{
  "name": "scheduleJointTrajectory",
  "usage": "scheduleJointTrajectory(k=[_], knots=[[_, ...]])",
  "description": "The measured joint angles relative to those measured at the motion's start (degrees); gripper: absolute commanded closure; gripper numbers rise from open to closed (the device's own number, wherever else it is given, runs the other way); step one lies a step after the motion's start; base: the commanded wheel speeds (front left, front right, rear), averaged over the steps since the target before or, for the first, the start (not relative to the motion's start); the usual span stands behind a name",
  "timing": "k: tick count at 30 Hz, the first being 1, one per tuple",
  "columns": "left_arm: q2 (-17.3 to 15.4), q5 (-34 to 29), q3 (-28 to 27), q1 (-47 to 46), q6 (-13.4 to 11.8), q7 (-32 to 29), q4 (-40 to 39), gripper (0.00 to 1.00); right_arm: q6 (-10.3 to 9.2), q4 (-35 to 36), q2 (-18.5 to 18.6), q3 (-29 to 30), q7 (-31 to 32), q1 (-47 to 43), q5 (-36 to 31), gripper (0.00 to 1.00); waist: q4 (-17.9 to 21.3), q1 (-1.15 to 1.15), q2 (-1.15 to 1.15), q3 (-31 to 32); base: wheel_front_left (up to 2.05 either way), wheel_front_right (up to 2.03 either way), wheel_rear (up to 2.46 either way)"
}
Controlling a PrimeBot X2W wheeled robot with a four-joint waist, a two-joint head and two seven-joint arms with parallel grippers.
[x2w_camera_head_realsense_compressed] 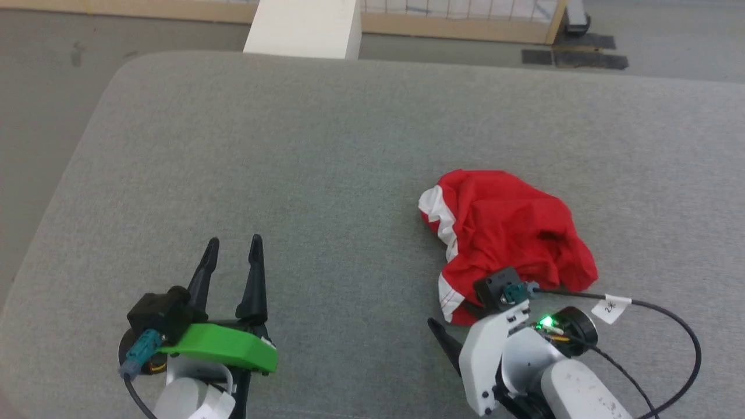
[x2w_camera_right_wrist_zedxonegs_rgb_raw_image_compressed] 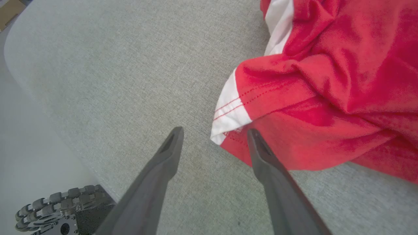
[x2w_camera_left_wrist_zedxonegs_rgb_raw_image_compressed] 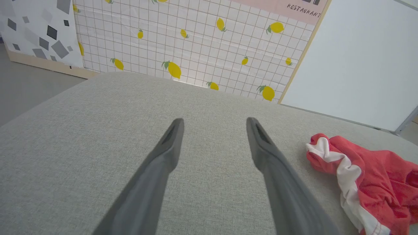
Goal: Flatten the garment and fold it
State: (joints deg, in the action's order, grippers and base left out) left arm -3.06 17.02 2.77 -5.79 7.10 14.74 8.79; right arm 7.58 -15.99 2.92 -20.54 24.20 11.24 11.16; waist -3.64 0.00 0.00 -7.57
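Left claw [x2w_camera_head_realsense_compressed: 234, 240] hangs over the table [x2w_camera_head_realsense_compressed: 349, 145], spread wide, holding nothing. We find the right claw [x2w_camera_right_wrist_zedxonegs_rgb_raw_image_compressed: 214, 130] likewise spread and empty at the white-trimmed corner of the crumpled garment [x2w_camera_head_realsense_compressed: 512, 233], which lies right of centre.

I seem to be in a staged test room, not a real home. A broad grey upholstered pad [x2w_camera_head_realsense_compressed: 349, 145] sits on bare grey floor [x2w_camera_head_realsense_compressed: 35, 116]. Black floor mats [x2w_camera_head_realsense_compressed: 573, 58] lie at the upper right of my head view. Across the top of my left wrist view stands a wood-edged partition [x2w_camera_left_wrist_zedxonegs_rgb_raw_image_compressed: 196, 42] papered with a lemon-print grid. A pink sign strip [x2w_camera_left_wrist_zedxonegs_rgb_raw_image_compressed: 302, 10] above it reads "RESTAURAN", beside a plain white board [x2w_camera_left_wrist_zedxonegs_rgb_raw_image_compressed: 365, 58].
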Motion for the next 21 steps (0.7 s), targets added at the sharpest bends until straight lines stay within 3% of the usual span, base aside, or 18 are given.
scheduleJointTrajectory(k=[3, 4, 5, 6, 14, 17, 21], knots=[[0.0, 0.2, 0.2, -0.8, 0.0, 0.0, 0.0, 0.00, 0.00, -0.7, 0.0, 0.1, 0.3, 1.6, 0.0, 0.00, -1.1, 0.00, 0.00, -1.4, 0.00, 0.00, 0.00], [0.0, 0.3, 0.4, -1.2, 0.0, 0.0, 0.0, 0.00, 0.00, -1.3, 0.0, 0.0, 0.3, 2.4, 0.0, 0.37, -2.2, 0.00, 0.00, -2.5, 0.00, 0.00, 0.00], [0.0, 0.4, 0.4, -1.2, 0.0, 0.0, 0.0, 0.00, 0.00, -1.5, 0.0, -0.2, 0.3, 2.5, 0.1, 0.85, -2.5, 0.00, 0.00, -2.8, 0.00, 0.00, 0.00], [0.0, 0.5, 0.4, -1.3, 0.1, 0.0, 0.0, 0.00, 0.00, -1.5, 0.0, -0.5, 0.0, 2.7, 0.2, 1.00, -2.8, 0.00, 0.00, -3.1, 0.00, 0.00, 0.00], [0.0, 0.5, -0.4, -1.3, 0.2, 0.0, 0.2, 0.00, 0.00, 4.3, -0.1, 1.8, -6.4, 2.1, 1.9, 1.00, -3.2, 0.00, 0.00, -3.3, 0.00, 0.00, 0.00], [0.0, 0.3, -0.8, -1.3, 0.2, 0.0, 0.3, 0.00, 0.00, 9.0, -0.1, 6.1, -9.7, -0.3, 2.6, 1.00, -2.4, 0.00, 0.00, -2.4, 0.00, 0.00, 0.00], [0.0, 0.2, -1.1, -1.2, 0.2, 0.0, 0.3, 0.00, 0.00, 14.4, -0.1, 16.5, -11.6, -4.7, 2.3, 1.00, -1.1, 0.00, 0.00, -1.0, 0.00, 0.00, 0.00]])
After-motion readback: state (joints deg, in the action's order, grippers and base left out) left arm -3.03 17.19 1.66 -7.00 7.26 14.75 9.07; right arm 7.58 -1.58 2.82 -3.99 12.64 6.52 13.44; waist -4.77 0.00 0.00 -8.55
